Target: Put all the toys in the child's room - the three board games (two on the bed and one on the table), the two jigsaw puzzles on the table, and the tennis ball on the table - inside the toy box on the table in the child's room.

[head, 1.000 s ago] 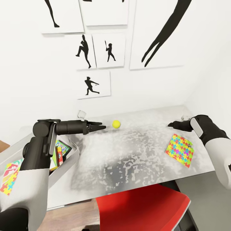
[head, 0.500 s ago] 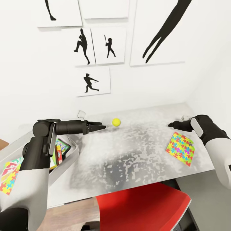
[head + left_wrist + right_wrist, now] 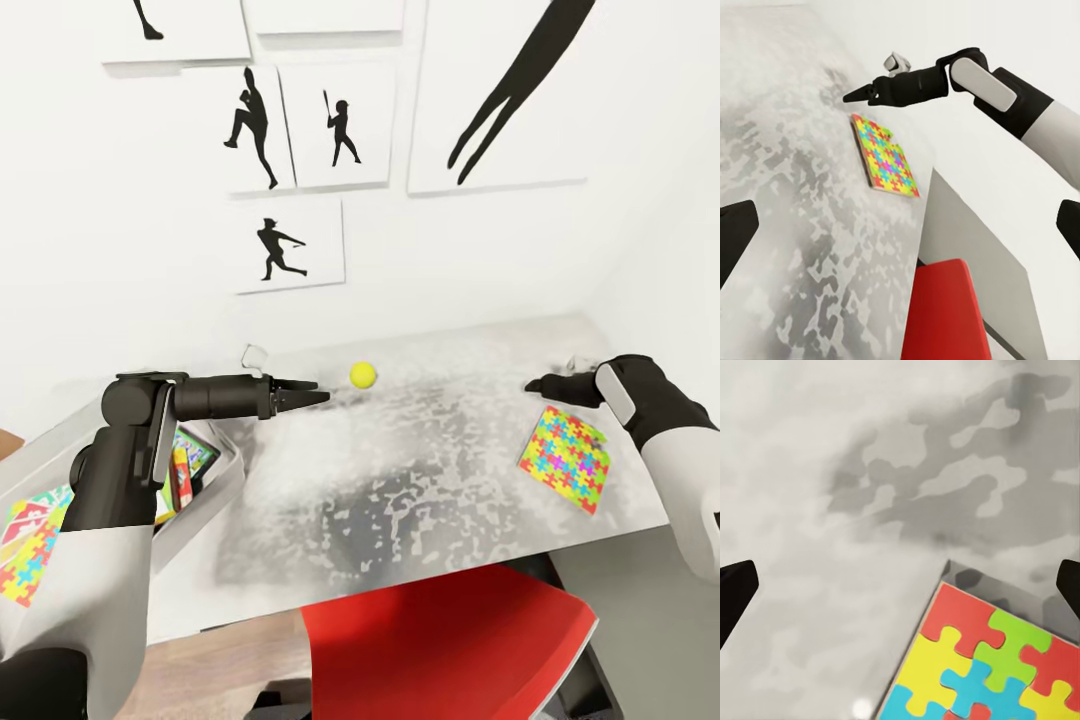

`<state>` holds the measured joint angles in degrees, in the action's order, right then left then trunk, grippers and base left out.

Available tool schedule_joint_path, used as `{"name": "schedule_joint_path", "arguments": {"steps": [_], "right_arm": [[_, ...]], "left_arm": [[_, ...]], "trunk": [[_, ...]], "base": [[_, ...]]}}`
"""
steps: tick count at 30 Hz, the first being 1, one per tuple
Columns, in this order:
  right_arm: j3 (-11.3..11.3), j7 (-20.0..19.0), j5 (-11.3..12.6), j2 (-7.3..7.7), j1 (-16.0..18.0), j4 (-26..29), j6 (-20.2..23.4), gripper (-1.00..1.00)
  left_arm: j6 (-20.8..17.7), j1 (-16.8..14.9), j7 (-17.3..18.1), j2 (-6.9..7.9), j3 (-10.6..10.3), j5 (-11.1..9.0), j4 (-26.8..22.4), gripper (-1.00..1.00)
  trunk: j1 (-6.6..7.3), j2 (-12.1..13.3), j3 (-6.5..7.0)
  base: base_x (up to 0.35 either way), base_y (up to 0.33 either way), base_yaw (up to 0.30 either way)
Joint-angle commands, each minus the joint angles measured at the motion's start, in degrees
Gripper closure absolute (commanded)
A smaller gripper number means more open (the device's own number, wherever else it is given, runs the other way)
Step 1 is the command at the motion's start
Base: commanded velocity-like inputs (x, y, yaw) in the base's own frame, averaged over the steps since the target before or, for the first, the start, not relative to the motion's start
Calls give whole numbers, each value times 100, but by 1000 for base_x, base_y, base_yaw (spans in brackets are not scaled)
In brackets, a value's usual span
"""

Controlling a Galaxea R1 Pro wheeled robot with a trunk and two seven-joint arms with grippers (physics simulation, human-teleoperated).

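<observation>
On table (image 3: pixel 420 500): tennis ball (image 3: pixel 363 374) | jigsaw puzzle (image 3: pixel 565 458) | wall: silhouette pictures (image 3: pixel 335 137)

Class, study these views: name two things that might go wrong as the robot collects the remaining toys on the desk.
1. The tennis ball sits loose just beyond the left tool; a nudge might roll it away.
2. The jigsaw puzzle lies flat near the table edge, so the right tool may push it off.

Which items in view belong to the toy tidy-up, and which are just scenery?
Job: small yellow-green tennis ball; jigsaw-pattern puzzle box; light-grey toy box; mottled grey table.
Scenery: red chair; black baseball silhouette pictures.
</observation>
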<state>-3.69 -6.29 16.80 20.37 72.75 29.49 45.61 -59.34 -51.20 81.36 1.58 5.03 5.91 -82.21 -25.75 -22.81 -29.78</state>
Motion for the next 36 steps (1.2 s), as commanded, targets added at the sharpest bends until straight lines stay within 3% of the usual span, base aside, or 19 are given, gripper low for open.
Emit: {"name": "schedule_joint_path", "arguments": {"steps": [1, 18, 36], "right_arm": [[-37, -12, 6, 9, 10, 5, 20, -100], [-54, -12, 11, 165, 1, 54, 34, -100], [-70, -12, -1, 183, -42, 56, 27, -100]], "left_arm": [[-60, -5, 56, -2, 6, 59, -5, -100], [-60, -4, 56, 0, 6, 59, -5, -100], [-60, -4, 56, -7, 2, 59, -6, -100]], "trunk": [[-3, -10, -18], [-3, -10, -142], [-3, -10, -149]], "base": [[0, 0, 0], [0, 0, 0], [0, 0, 0]]}}
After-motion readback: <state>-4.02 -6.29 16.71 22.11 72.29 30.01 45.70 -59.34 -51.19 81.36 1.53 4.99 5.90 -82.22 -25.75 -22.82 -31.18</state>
